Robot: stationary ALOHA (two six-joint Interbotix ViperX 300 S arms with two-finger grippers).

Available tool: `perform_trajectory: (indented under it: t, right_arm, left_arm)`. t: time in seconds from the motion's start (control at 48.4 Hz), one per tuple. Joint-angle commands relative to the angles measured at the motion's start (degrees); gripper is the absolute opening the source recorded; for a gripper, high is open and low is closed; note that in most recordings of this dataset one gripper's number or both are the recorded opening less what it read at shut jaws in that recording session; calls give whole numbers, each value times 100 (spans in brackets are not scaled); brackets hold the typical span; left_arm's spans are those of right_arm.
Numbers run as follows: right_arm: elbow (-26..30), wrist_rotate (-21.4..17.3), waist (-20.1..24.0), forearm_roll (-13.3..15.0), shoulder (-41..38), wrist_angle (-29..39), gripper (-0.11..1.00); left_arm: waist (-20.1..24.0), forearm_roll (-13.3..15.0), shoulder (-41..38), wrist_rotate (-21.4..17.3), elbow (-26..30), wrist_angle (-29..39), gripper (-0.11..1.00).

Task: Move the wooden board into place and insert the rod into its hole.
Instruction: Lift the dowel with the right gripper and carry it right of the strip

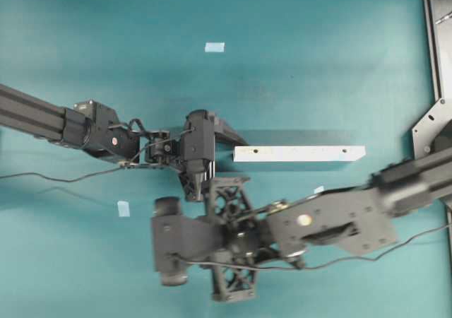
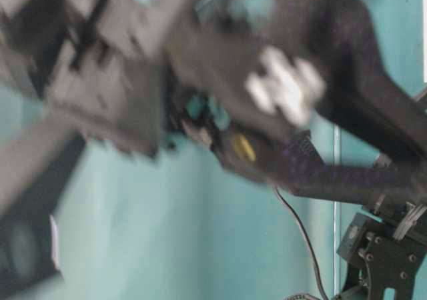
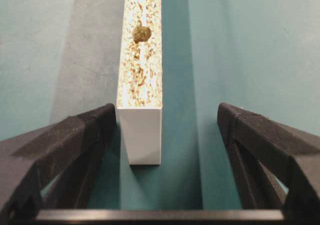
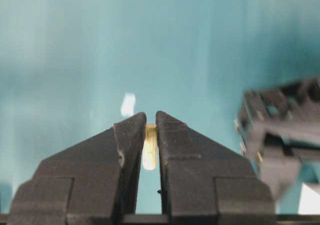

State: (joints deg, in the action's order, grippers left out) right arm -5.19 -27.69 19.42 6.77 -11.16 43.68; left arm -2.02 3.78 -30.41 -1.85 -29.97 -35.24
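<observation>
Left claw spread wide, straddling the near end of the wooden board, one finger against its side, poised to steady it on the teal tabletop. Below the board, the right claw pinches the rod upright, presumably ready for the hole.

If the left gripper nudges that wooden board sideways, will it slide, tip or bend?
The wooden board stands on its narrow edge, hole facing up, so a high sideways nudge could probably tip it. Its particleboard core looks rigid, so bending seems unlikely. The left gripper straddles its end with open jaws, which should limit any swing.
</observation>
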Motion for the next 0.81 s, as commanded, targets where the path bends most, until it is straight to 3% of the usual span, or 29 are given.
perform_trajectory:
  t: [0.0,0.413,0.619,0.785]
  right_arm:
    - [-176,9,26,62,571,-97,10]
    - [-940,9,-18,589,1898,-158,10]
    - [-1371,18,-246,606,2531,-369,10]
    - [-1978,44,-457,642,3138,-940,10]
  left_arm:
    - [18,9,18,9,-9,114,90]
    - [18,9,9,18,0,176,89]
    - [26,9,0,18,105,176,89]
    - [97,9,-123,18,299,176,88]
